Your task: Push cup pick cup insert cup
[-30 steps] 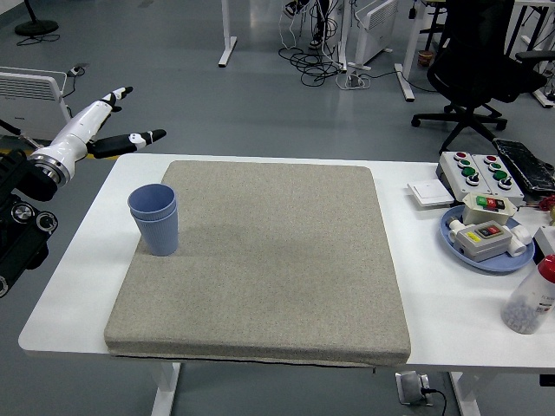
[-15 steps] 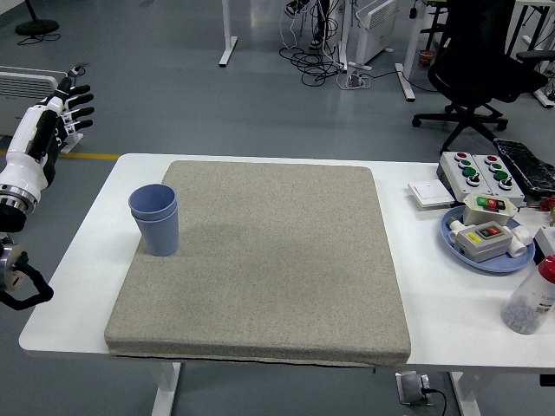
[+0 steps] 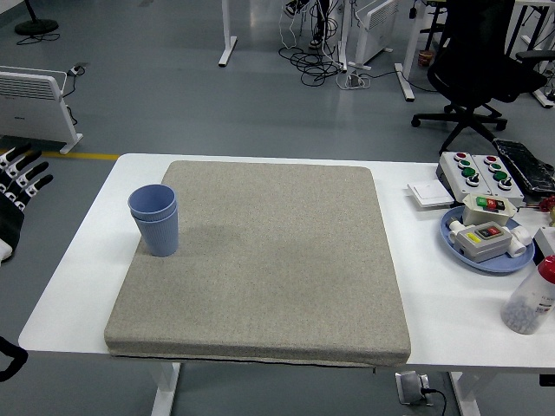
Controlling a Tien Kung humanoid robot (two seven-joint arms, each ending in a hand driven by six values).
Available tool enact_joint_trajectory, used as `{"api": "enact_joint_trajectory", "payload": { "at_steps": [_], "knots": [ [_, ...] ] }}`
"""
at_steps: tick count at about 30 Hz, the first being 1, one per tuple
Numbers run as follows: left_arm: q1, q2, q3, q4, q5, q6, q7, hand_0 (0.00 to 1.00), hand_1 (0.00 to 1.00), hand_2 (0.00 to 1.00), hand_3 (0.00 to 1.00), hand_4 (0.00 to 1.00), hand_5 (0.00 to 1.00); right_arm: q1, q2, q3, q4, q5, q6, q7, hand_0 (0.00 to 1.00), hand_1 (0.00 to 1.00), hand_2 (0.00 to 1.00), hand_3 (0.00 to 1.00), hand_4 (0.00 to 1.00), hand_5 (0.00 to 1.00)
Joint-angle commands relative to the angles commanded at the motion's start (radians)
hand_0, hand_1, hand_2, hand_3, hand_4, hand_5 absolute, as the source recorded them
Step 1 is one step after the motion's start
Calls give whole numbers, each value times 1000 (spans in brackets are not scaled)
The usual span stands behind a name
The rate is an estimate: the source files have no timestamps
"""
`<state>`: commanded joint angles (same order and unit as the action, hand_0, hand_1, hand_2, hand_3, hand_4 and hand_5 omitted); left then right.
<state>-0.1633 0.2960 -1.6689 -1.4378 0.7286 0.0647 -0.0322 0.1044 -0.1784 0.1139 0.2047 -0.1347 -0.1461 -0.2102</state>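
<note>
Two blue cups (image 3: 154, 219), one nested inside the other, stand upright on the left part of the gray mat (image 3: 269, 260), near the mat's left edge; same spot as half a second ago, not moved. The mat covers most of the white table (image 3: 74, 277). The left hand (image 3: 16, 186) is now far off the table, at the picture's left edge, well left of the mat; it has pulled back compared with the earlier frame, where it was beside the heater (image 3: 35, 104). Its fingers are spread apart and hold nothing; only part of the hand shows. The right hand is out of view. Right of the mat, unchanged: a white switch plate (image 3: 430, 192), a box with red and green buttons (image 3: 479, 171), a blue plate (image 3: 460, 240) carrying button boxes, and a clear bottle with a red cap (image 3: 530, 299) near the table's right edge. A black office chair (image 3: 481, 61) stands on the floor beyond the table. No person at the table.
</note>
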Motion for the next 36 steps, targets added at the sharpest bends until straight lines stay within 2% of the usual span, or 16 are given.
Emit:
{"api": "enact_joint_trajectory", "payload": {
  "at_steps": [1, 2, 5, 9, 13, 14, 19, 20, 25, 26, 28, 36],
  "knots": [
    [11, -10, -10, -1, -2, -6, -5, 741, 787, 782, 741, 606, 998, 1, 0, 1, 0, -2, 0, 0, 708, 628, 714, 648, 258, 580],
    [29, -28, -28, -2, -5, -12, -16, 812, 856, 857, 814, 609, 998, 1, 0, 3, 0, -5, 0, -1, 708, 628, 714, 648, 257, 582],
    [66, -55, -59, -10, -17, -18, -46, 812, 856, 857, 814, 609, 998, 4, 0, 8, 0, -13, 0, -3, 708, 628, 714, 648, 257, 582],
    [108, -73, -74, -16, -26, -12, -77, 823, 866, 872, 829, 610, 998, 6, 0, 5, 0, -9, -1, -1, 708, 628, 714, 648, 256, 582],
    [129, -79, -69, -15, -20, -34, -74, 823, 866, 872, 829, 610, 998, 8, -2, 1, -1, -3, -1, 0, 708, 628, 714, 648, 256, 582],
    [130, -79, -68, -15, -18, -37, -72, 854, 896, 926, 891, 609, 998, 8, -2, 1, -1, -3, -1, 0, 708, 628, 711, 647, 255, 589],
    [157, -82, -36, -34, -16, -64, -77, 854, 896, 926, 891, 609, 998, 11, -2, 8, -1, -14, -1, -3, 708, 628, 711, 647, 255, 589],
    [167, -83, -20, -42, -22, -65, -81, 879, 913, 947, 913, 613, 998, 11, -3, 9, -1, -15, -2, -3, 708, 627, 712, 647, 254, 586],
    [197, -91, 36, -53, -30, -58, -93, 879, 913, 947, 913, 613, 998, 13, -3, 12, -1, -20, -2, -4, 708, 627, 712, 647, 254, 586],
    [200, -96, 45, -50, -34, -51, -101, 928, 949, 973, 944, 601, 998, 13, -3, 11, -1, -18, -2, -3, 707, 627, 711, 647, 254, 585],
    [205, -102, 65, -49, -40, -42, -115, 928, 949, 973, 944, 601, 998, 14, -3, 9, -1, -14, -2, -1, 707, 627, 711, 647, 254, 585],
    [193, -108, 115, -34, -23, -45, -108, 952, 963, 996, 967, 593, 998, 21, -7, -1, -1, -2, 0, 6, 707, 626, 710, 646, 253, 583]
  ]
}}
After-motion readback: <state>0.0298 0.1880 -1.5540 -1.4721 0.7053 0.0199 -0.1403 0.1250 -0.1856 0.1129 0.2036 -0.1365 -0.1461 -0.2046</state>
